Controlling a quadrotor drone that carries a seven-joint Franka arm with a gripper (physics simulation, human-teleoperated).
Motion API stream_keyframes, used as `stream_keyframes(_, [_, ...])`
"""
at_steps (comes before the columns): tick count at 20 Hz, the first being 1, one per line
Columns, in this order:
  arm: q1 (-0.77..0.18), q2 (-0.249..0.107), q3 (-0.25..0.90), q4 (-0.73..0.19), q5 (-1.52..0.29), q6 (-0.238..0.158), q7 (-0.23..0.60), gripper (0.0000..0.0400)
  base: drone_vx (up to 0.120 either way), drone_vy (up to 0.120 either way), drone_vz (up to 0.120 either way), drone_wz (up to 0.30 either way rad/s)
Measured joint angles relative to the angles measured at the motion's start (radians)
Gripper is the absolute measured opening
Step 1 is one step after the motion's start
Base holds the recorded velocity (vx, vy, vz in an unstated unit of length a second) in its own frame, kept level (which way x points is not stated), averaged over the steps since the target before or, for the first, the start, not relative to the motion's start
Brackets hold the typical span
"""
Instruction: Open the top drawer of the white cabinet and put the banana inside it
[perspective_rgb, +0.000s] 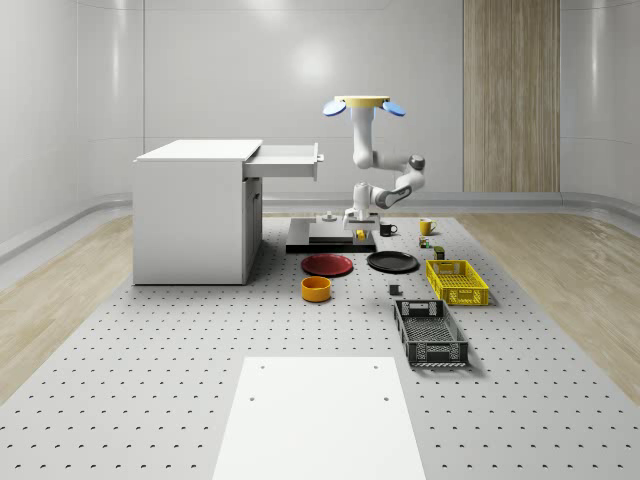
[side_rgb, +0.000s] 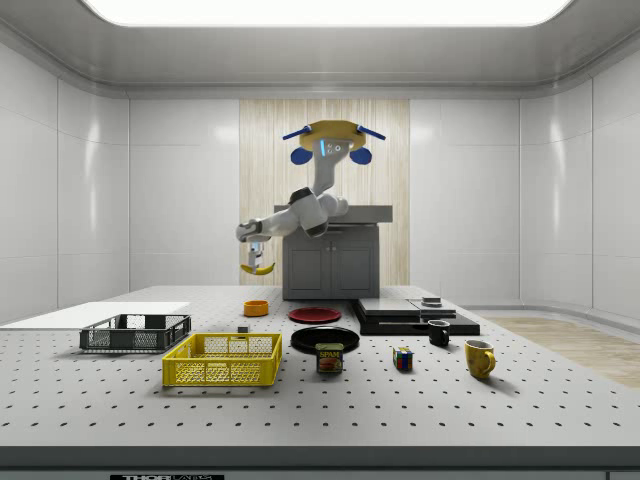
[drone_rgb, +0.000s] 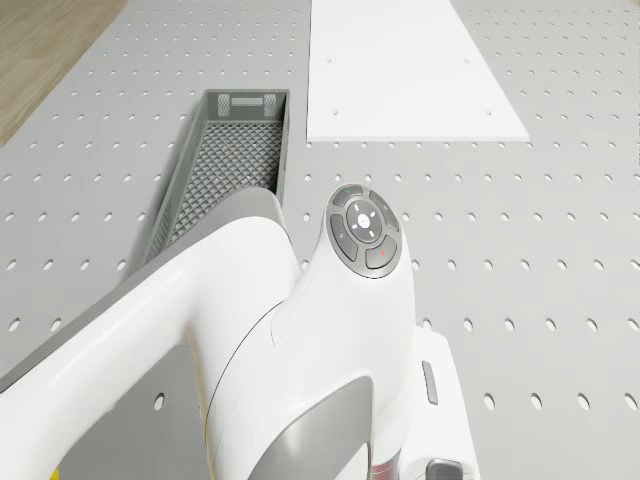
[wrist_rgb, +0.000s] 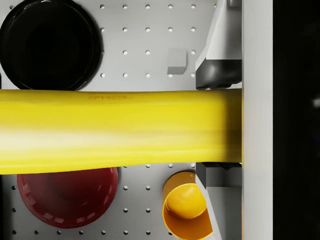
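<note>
Smooth and yellow, the curved banana (wrist_rgb: 120, 130) sits clamped across the gripper (side_rgb: 256, 256), high above the pegboard table (perspective_rgb: 150, 380). Right of the white cabinet (perspective_rgb: 190, 215), whose top drawer (perspective_rgb: 285, 160) juts open, hovers the drone (perspective_rgb: 363, 104).

In the wrist view the banana (wrist_rgb: 120, 131) runs off the picture's edge at one end, and its other end is covered by the end effector (wrist_rgb: 220, 127), whose fingers (wrist_rgb: 217, 75) are themselves cut short by the frame. The banana hides part of the black plate (wrist_rgb: 47, 45) and of the red plate (wrist_rgb: 67, 195); the orange bowl (wrist_rgb: 186, 210) is clipped by the edge. In the drone view the arm (drone_rgb: 290, 350) covers the near end of the grey crate (drone_rgb: 225, 160).
</note>
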Motion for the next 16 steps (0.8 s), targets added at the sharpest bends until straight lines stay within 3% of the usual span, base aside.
stream_keyframes(16, [0.003,-0.007,0.0,0.0,-0.003,0.006,-0.002,0.019,-0.12,0.0,0.12,0.0])
